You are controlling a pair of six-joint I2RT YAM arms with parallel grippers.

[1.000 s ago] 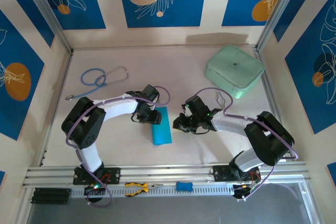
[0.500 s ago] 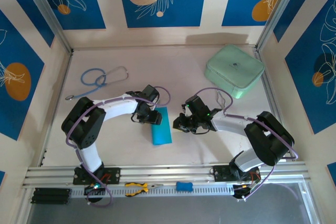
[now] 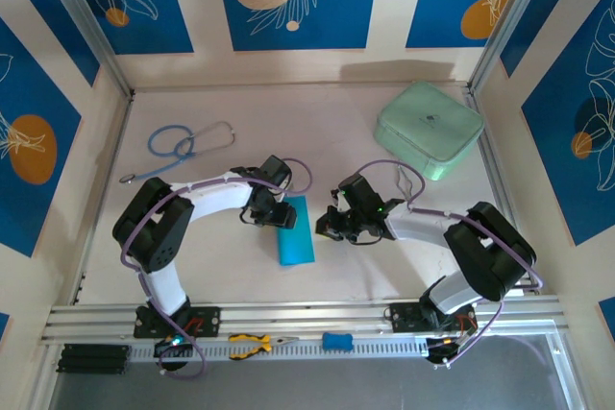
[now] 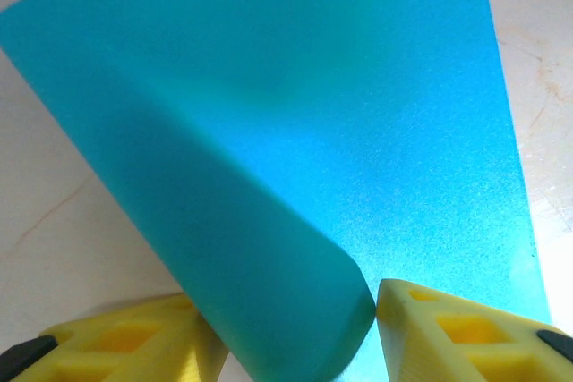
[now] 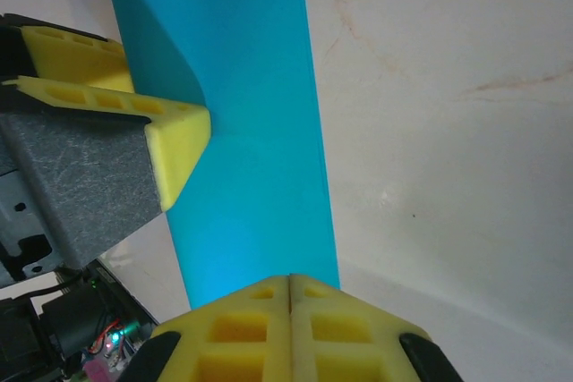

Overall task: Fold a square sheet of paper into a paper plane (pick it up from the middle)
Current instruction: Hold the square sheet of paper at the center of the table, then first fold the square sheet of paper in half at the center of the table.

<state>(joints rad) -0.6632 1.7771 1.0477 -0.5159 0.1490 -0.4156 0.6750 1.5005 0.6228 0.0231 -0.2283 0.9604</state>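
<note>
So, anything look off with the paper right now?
The square sheet of paper: its folded-over flap bulges up in a rounded roll between the fingers of the left end effector, not creased flat. Nothing else stands out.

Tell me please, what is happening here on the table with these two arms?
The square sheet of paper is being folded, and it lies as a narrow strip on the table. The left gripper has its jaws apart on either side of a raised, curled flap. The right gripper is shut, its tips at the strip's edge. It is not yet a plane.
</note>
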